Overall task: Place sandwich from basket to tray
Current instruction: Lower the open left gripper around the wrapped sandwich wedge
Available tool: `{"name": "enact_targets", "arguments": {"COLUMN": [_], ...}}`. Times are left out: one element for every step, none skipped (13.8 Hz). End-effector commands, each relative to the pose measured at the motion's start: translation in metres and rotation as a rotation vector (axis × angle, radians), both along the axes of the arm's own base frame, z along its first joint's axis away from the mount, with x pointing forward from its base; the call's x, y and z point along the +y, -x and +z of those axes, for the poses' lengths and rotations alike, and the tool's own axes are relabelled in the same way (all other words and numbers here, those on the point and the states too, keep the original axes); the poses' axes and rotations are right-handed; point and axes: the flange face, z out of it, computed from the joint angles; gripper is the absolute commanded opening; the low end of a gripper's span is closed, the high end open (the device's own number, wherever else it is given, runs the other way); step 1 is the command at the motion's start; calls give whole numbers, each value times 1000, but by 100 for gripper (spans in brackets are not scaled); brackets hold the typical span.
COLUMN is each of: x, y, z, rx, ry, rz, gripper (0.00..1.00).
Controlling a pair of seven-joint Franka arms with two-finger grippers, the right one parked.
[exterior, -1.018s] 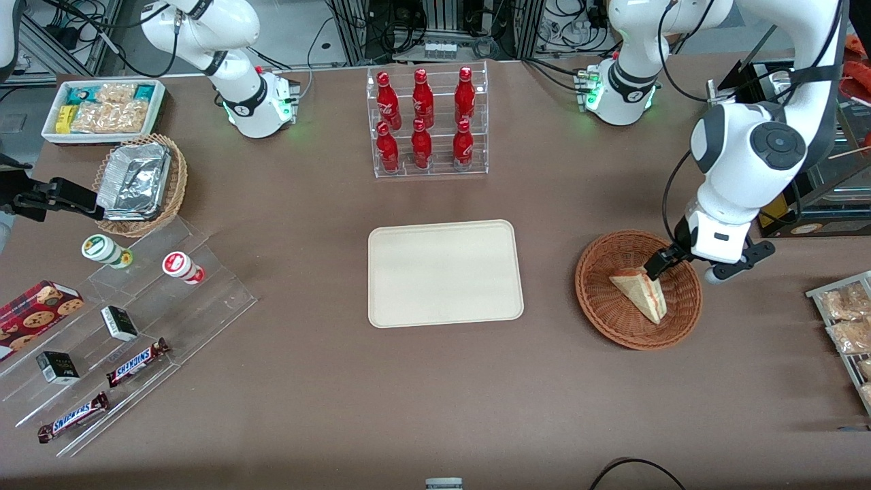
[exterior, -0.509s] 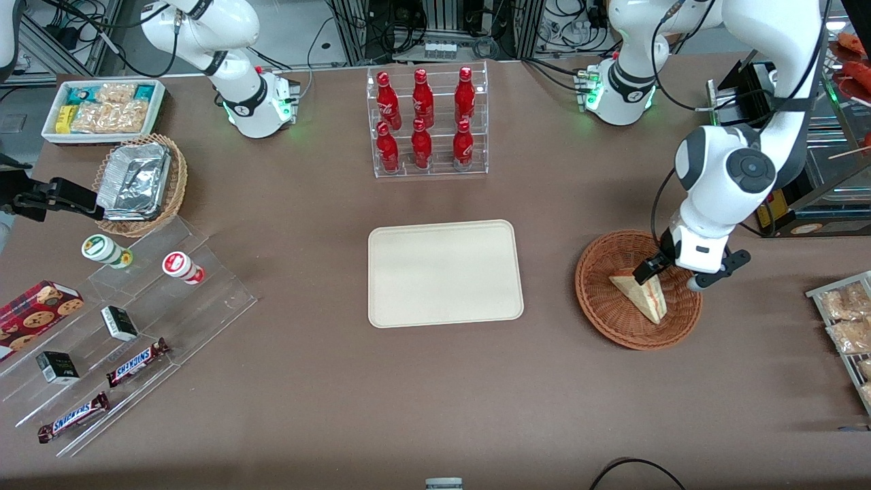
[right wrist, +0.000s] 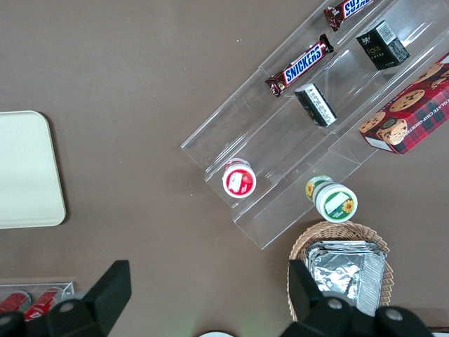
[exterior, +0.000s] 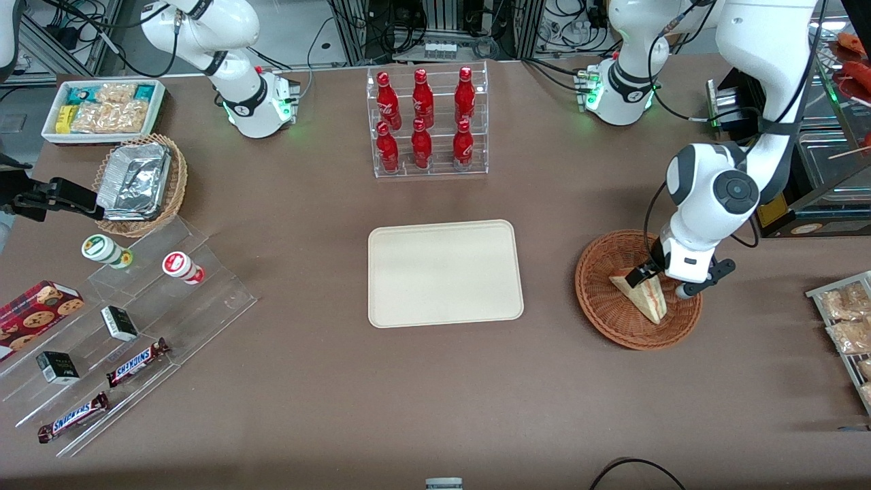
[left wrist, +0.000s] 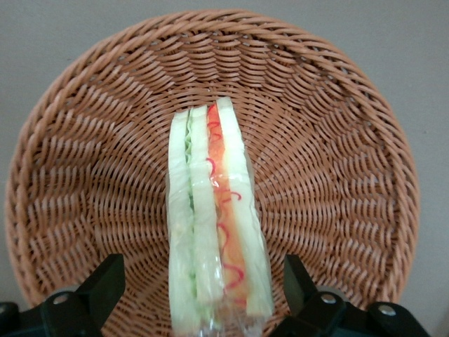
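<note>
We have not moved the sandwich [exterior: 641, 294] yet. It sits in the basket [exterior: 602, 299], standing on its long edge. Our claw [left wrist: 203, 298] is low over the basket. Its two fingers [left wrist: 105, 284] are spread wide, one on each side of the sandwich. They do not touch it, so the claw holds nothing.

We think the next job is to squeeze the fingers shut on the bread. Then we must lift it up, carry it to the tray [exterior: 446, 273] and set it down. So nearly all of the task is left to do.

The tray lies flat on the brown counter [exterior: 435, 395], well apart from the basket, toward the parked arm's end. Nothing is on it.

The basket is round and shallow, made of red-brown woven strips that look bumpy. The sandwich is a thin wedge of soft pale bread, with green and red layers in the middle. It looks squashy, so a hard squeeze could crush it. The tray is smooth cream plastic with round corners and a low rim.
</note>
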Motion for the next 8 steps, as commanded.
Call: {"name": "enact_targets", "arguments": {"x": [1, 0, 0, 0, 0, -1, -1, -1], "y": [-3, -4, -4, -5, -5, -7, -7, -8], "z": [-13, -15, -19, -20, -20, -18, -14, -10], "rx": [-17, -23, -26, -29, -27, -31, -36, -39], "ry": [-2, 1, 2, 3, 4, 5, 5, 4], "rz": [13, 13, 13, 16, 25, 29, 27, 26], "gripper": [100, 100, 98, 82, 27, 0, 0, 0]}}
